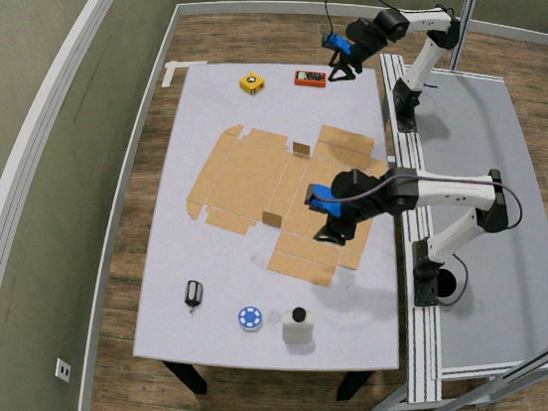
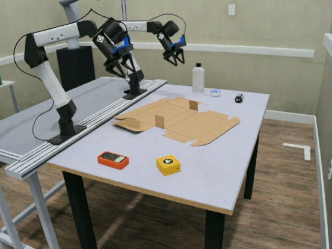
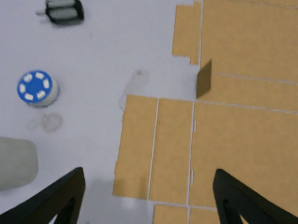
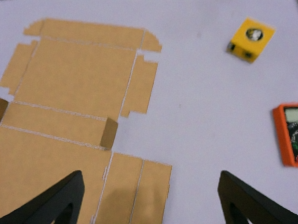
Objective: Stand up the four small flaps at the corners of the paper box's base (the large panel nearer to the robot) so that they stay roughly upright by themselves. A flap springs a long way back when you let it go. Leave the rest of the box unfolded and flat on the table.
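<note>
Bench [image 1: 223, 263] [image 2: 204, 183] [image 3: 95, 110] [image 4: 215, 125] is stood on a wood floor [image 1: 119, 382] [image 2: 288, 192], olive walls around. The paper box [image 1: 248, 176] [image 2: 192, 124] [image 3: 240, 150] [image 4: 75, 70] is laid unfolded mid-bench, nothing seen in it. Left tool [image 1: 329, 240] [image 2: 180, 64] [image 3: 149, 182] and right tool [image 1: 342, 79] [image 2: 129, 74] [image 4: 151, 179] are both held up wide, nothing gripped. A black-capped bottle [image 1: 298, 330] [image 2: 198, 79] [image 3: 17, 162] is parked near the box, contents can't be made out. Two small flaps, one by the bottle side [image 1: 271, 218] [image 2: 193, 105] [image 3: 204, 79] and its twin [image 1: 301, 148] [image 2: 159, 121] [image 4: 109, 133], are stood up.

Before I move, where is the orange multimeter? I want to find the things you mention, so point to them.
In the top view, the orange multimeter [image 1: 310, 78] [image 2: 113, 160] [image 4: 289, 135] lies near the table's upper edge, between the yellow tape measure [image 1: 251, 83] [image 2: 168, 165] [image 4: 251, 40] and the right pincer [image 1: 342, 71] [image 2: 129, 76].
</note>
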`<state>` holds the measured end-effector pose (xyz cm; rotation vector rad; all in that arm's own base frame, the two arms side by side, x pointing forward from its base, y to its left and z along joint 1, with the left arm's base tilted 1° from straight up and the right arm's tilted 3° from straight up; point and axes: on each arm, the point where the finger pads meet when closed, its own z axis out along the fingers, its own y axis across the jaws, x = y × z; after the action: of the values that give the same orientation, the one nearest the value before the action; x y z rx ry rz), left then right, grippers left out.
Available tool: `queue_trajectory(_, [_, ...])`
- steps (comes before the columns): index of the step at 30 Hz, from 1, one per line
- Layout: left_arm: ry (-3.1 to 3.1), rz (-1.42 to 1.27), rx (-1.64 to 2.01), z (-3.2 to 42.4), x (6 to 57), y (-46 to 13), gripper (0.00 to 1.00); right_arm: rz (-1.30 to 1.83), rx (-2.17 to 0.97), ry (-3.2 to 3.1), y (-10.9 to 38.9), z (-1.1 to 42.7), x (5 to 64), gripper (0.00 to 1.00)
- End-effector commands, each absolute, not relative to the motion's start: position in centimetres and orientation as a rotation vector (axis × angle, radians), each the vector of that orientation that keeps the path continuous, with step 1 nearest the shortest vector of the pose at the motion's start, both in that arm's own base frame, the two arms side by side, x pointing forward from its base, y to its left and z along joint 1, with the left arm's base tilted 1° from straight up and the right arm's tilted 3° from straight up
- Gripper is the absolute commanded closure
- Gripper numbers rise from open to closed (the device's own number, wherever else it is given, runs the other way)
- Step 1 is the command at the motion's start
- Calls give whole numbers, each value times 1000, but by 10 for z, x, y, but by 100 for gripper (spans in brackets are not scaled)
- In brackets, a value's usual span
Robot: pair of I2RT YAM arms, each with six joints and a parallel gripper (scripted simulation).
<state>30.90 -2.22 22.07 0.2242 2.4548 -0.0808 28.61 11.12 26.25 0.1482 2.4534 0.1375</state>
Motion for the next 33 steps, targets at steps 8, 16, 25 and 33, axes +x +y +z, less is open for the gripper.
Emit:
queue_trajectory(8, [2865,-113,375,145,259,-30,24,182,355,2841,141,214,239,24])
queue_trajectory(16, [3135,-148,473,87,228,-37,24,182,465,3159,171,159,197,24])
queue_trajectory(25, [3045,-142,422,71,231,-39,24,234,453,3104,202,128,172,24])
queue_trajectory(33, [3065,-145,451,69,229,-37,24,192,459,3125,236,75,136,24])
